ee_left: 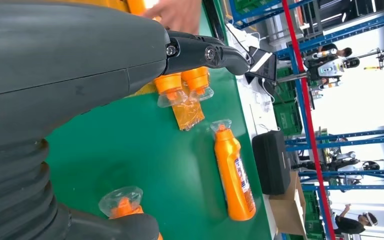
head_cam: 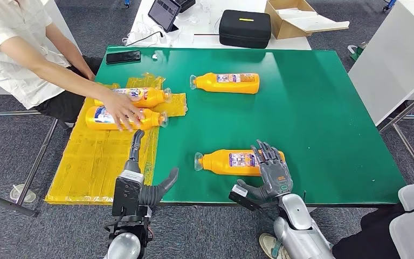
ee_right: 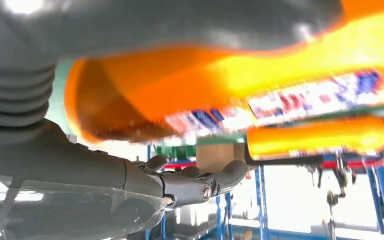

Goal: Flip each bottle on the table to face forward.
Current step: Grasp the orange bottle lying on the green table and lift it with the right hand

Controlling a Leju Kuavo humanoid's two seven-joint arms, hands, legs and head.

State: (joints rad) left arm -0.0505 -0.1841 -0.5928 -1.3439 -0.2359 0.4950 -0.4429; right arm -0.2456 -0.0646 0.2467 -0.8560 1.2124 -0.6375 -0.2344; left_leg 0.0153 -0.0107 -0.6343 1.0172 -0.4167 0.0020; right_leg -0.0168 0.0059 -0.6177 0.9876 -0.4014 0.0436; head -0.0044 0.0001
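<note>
A person [head_cam: 16, 48] in a white shirt sits at the left edge of the green table [head_cam: 323, 124], one arm stretched over it. A yellow sheet [head_cam: 102, 162] covers the table's left edge and hangs past the near left corner. A black phone [head_cam: 123, 56] lies at the far left corner, with a small white object [head_cam: 155, 54] just beside it. Beyond the far edge stands a white table [head_cam: 210, 27] carrying a tablet [head_cam: 164, 13], a black case [head_cam: 245, 28], an open cardboard box [head_cam: 294, 19] and white cables [head_cam: 140, 38]. Grey carpet [head_cam: 11, 145] covers the floor.
</note>
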